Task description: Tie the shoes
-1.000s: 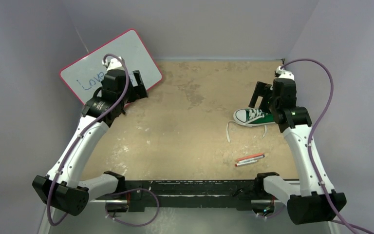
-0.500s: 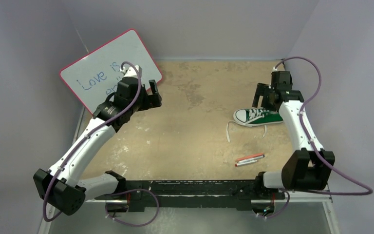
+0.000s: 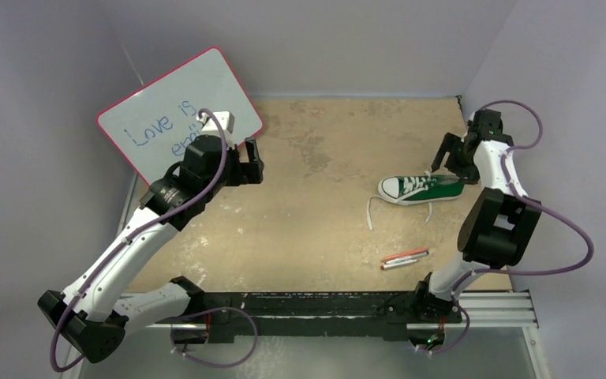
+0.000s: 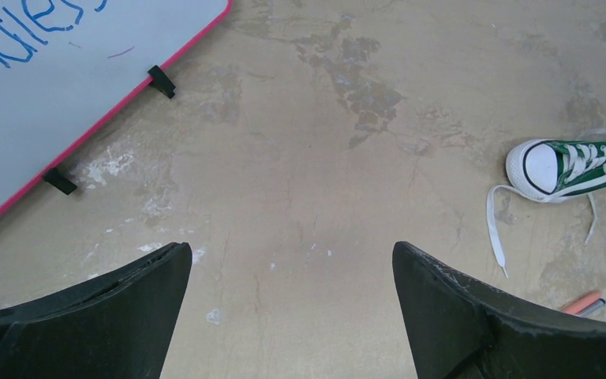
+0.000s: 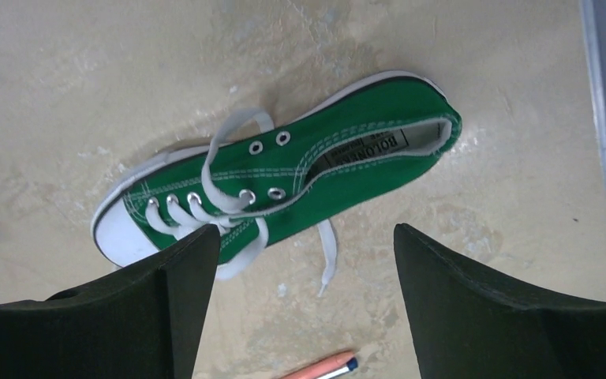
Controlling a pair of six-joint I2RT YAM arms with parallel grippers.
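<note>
Over the right side of the surface [image 3: 316, 221], the right hand [image 5: 306, 230] hangs above the shoe [image 5: 339, 181] with its two dark fingers [image 5: 166, 300] spread wide. Nothing sits between them and neither finger touches the canvas or the laces [image 5: 229, 158]. In the right wrist view the sneaker lies framed in the gap between the fingers, toe cap beside the left finger and heel near the right wall.

The left hand [image 4: 290, 251] is spread just as wide and grips nothing. It hovers above bare surface close to the lower edge of the whiteboard [image 3: 170, 118], well apart from the shoe, which shows small at the right edge of the left wrist view.

The green sneaker rests on its sole by the right wall, white toe cap [image 4: 543, 167] pointing left toward the middle of the surface. Its laces are untied: they cross the lower eyelets, one makes a slack loop at the upper eyelets, and loose white ends trail onto the surface on the near side. A printed insole label shows in its opening.

Three pens [image 3: 404, 257] lie side by side on the surface nearer the arm bases, apart from the shoe.
</note>
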